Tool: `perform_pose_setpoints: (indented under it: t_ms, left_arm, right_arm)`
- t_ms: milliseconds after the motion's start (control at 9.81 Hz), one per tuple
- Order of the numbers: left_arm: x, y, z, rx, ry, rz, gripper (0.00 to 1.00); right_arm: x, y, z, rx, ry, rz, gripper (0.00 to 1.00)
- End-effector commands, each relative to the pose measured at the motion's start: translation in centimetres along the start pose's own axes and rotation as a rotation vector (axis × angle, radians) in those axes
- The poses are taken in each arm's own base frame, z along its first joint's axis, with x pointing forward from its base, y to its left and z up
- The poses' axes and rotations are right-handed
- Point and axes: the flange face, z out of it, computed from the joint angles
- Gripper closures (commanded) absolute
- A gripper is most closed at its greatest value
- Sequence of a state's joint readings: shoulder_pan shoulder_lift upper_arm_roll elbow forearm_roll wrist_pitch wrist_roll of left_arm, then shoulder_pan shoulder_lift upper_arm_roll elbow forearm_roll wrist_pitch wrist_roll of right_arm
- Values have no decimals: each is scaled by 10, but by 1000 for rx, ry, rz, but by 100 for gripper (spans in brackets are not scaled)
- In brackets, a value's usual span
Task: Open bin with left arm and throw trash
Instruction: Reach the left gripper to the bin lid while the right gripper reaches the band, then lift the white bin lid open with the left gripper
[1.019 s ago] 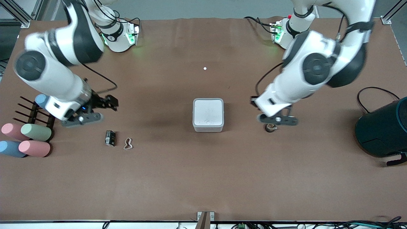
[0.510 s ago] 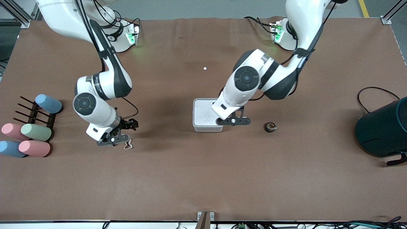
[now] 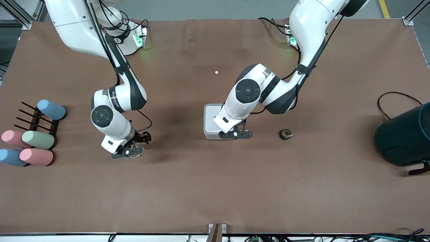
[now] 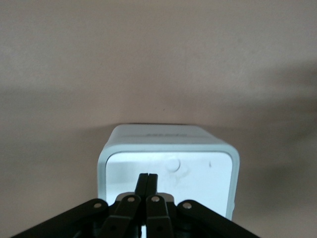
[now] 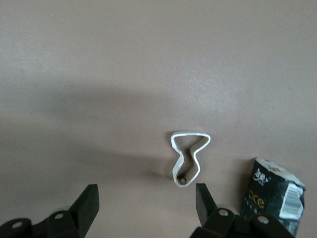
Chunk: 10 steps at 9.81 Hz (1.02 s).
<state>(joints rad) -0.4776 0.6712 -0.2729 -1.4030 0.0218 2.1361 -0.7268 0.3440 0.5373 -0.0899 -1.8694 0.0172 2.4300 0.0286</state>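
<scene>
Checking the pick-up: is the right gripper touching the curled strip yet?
Apart. In the right wrist view the open right gripper has its fingers still short of the curled strip, with bare table showing between them.

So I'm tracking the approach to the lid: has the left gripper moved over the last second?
Yes. The left gripper, shut, has come from over the dark ring to the bin, now over the lid's edge nearest the front camera.

A robotics lab is showing here: two white-and-black robot arms [image 3: 248, 97] are working from bases bolted along a table draped in plain brown cloth [image 3: 215, 188], silver aluminium framing [image 3: 20, 15] is standing at its corners, and loose black cables [image 3: 393, 97] are trailing.
</scene>
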Motion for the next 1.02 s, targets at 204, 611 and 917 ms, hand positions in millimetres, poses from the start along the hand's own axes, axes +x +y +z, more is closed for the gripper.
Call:
perform_pose_setpoints:
  t_ms: [204,611,917]
  left_arm:
    - [-3,15,26,-8,22,14,100]
    - [-14,22,58,56,46,15,100]
    - [-3,1,3,121,27,25,100]
  right_arm:
    - [9,21,29,-15,-10,15,19]
    - [7,20,44,-16,-13,2,26]
    - [8,22,47,-18,-1,4,51]
